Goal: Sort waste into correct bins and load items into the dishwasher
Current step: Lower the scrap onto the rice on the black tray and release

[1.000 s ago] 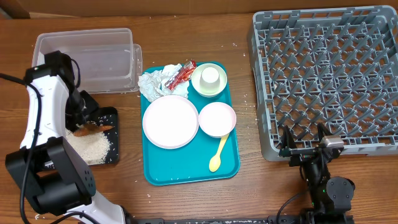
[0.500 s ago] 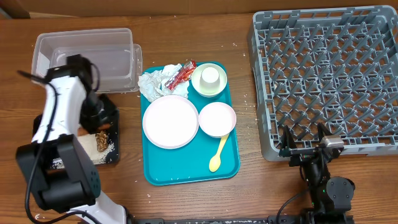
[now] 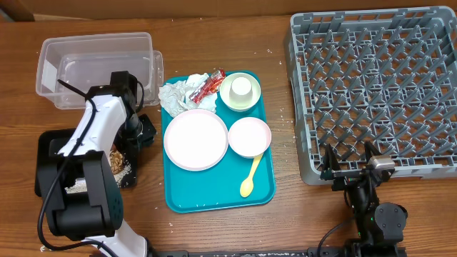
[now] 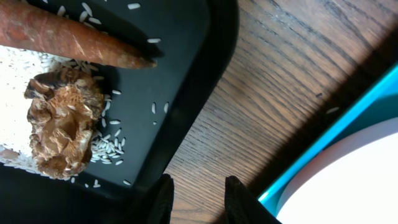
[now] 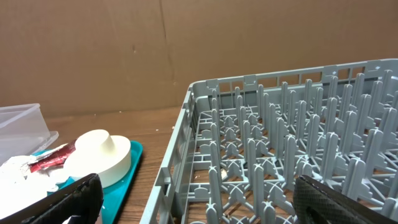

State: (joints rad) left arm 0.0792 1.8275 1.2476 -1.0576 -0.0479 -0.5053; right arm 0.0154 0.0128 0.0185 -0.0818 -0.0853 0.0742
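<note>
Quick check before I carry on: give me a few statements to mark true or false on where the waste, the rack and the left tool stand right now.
1. The grey plastic dish rack holds no dishes. True.
2. The orange carrot-like stick lies in the clear plastic tub. False: it lies in the black rectangular tray, beside the brown crumbly chunk.
3. The crumpled white paper napkin sits on the teal tray. True.
4. The left tool is shut on that chunk. False: it is open and empty.

No words, numbers or signs can be read on anything here. The red wrapper (image 3: 208, 86) on the tray is too small and too crumpled to make out any letters.
</note>
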